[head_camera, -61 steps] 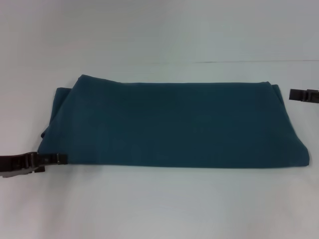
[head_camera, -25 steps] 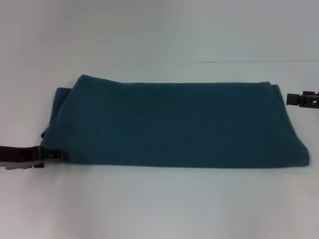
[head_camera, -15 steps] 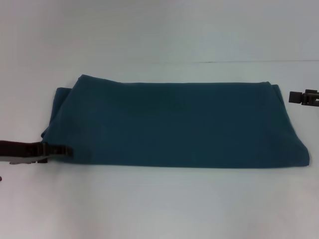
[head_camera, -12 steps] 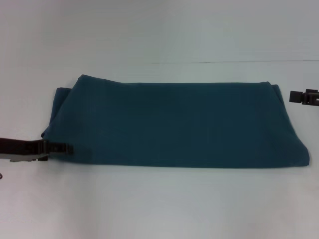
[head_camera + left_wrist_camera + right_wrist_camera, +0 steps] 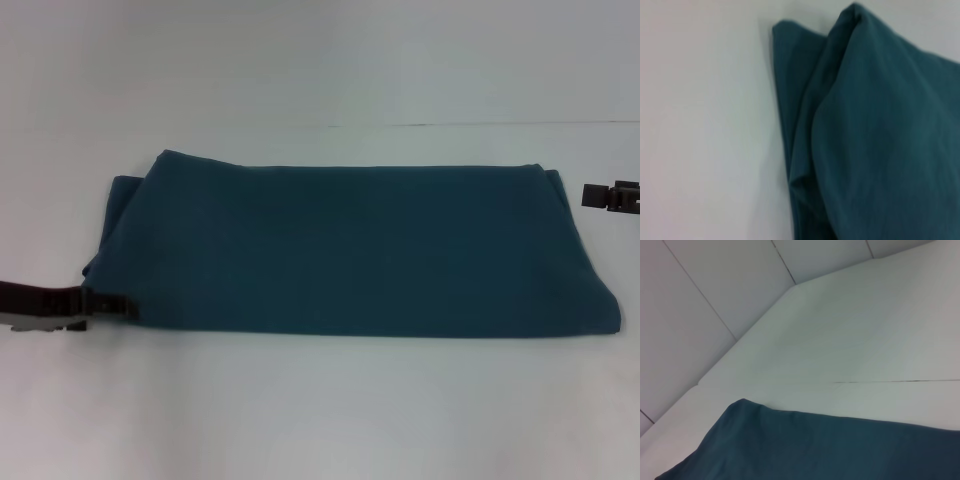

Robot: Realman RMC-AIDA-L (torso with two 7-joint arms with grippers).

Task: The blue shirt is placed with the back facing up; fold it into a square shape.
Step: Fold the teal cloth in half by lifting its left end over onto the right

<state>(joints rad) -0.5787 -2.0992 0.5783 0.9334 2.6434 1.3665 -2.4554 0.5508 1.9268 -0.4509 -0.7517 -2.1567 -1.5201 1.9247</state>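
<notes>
A plain white surface (image 5: 320,420) carries the blue shirt (image 5: 350,250), already folded into a long band lying across its middle, plain side up. The left gripper (image 5: 125,306) sits low at the band's near-left corner, probably to lift that end across; its jaws' state cannot be told. The right gripper (image 5: 590,194) waits just off the far-right corner, likewise unreadable.

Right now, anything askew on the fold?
Yes. The blue shirt lies as a wide band, not yet a square. At its left end an under layer sticks out past the top fold, so the edges are not flush. The left pincer sits at that near corner; the right pincer stands apart.
</notes>
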